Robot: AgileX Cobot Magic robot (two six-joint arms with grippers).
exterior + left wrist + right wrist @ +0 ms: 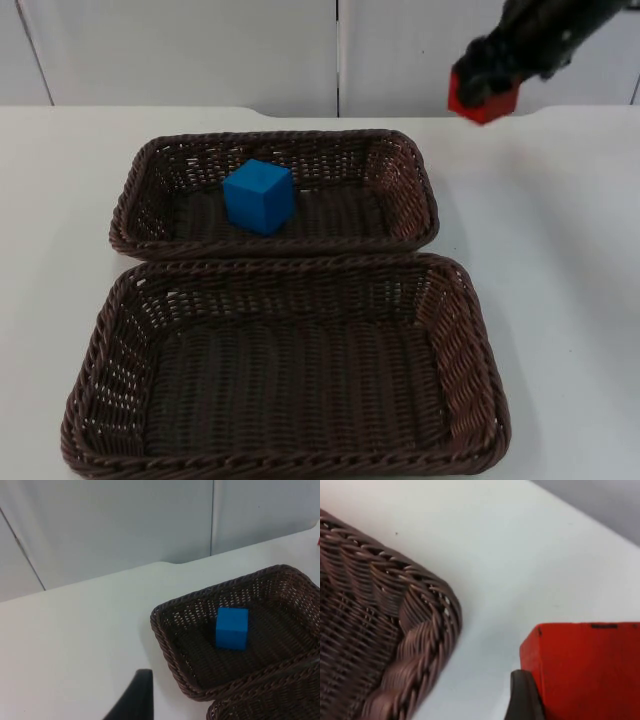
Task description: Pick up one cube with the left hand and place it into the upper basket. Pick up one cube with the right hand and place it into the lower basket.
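Right gripper [487, 95] jaws clamp red cube [484, 100] above desk [560, 260]; carry over lower basket [478, 345], lower inside rim before release. Left gripper waits, jaw state indeterminate; blue cube [259, 196] sits in upper basket [418, 180].

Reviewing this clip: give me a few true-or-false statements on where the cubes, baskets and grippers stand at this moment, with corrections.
1. The blue cube lies in the upper basket. True.
2. The red cube rests on the table. False: the right gripper holds it in the air, beyond the upper basket's far right corner.
3. The lower basket holds a cube. False: it holds nothing.
4. The two baskets sit side against side. True.
5. The left gripper holds the blue cube. False: it waits over bare table beside the upper basket.
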